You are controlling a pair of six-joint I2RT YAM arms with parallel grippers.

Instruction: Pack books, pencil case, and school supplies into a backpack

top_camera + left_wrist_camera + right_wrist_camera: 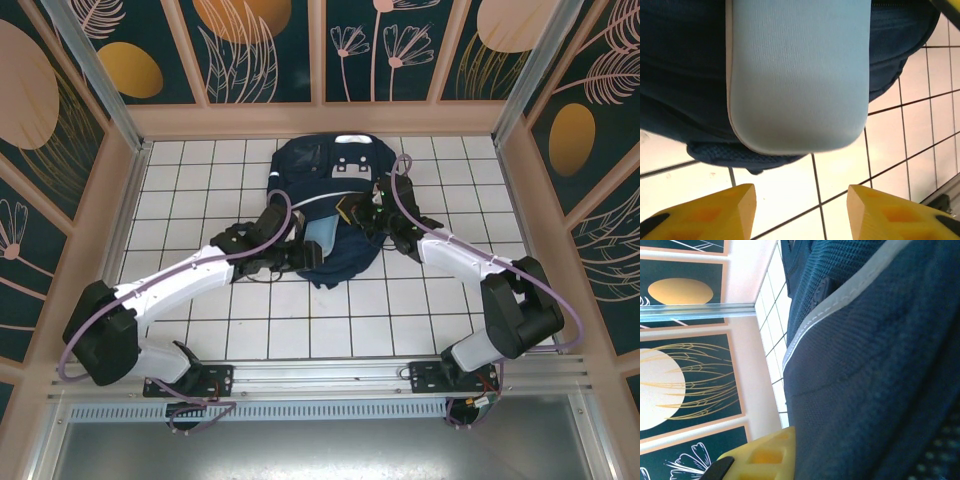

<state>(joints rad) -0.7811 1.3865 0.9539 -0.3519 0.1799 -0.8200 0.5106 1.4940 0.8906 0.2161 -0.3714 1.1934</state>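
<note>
My left jaws [800, 200] stand apart with only bare white tile between the two yellow fingertips [715, 207], gripping nothing. My right jaws [362, 210] are closed; from my right wrist I see just one yellow finger [760, 455] pressed close against dark fabric, and I cannot tell whether any cloth is pinched between them. The backpack [330, 165] lies flat on the tiled table [200, 200] at the far middle, its long axis running from my bases toward the back wall, with the grey patches at the far end and the rumpled near end pointing back at me. Its white stripe [840, 295] crosses my right wrist's view on a slant. The light blue pencil case [797, 75] lies on the backpack's navy fabric at that near end. Its long axis points straight away from my left fingertips, and its rounded end faces them and overhangs the fabric edge above the tile. It sits just ahead of my left jaws, centred on the gap, apart from both fingers. From above, my left jaws reach the backpack's near left side and my right jaws its right side.
</note>
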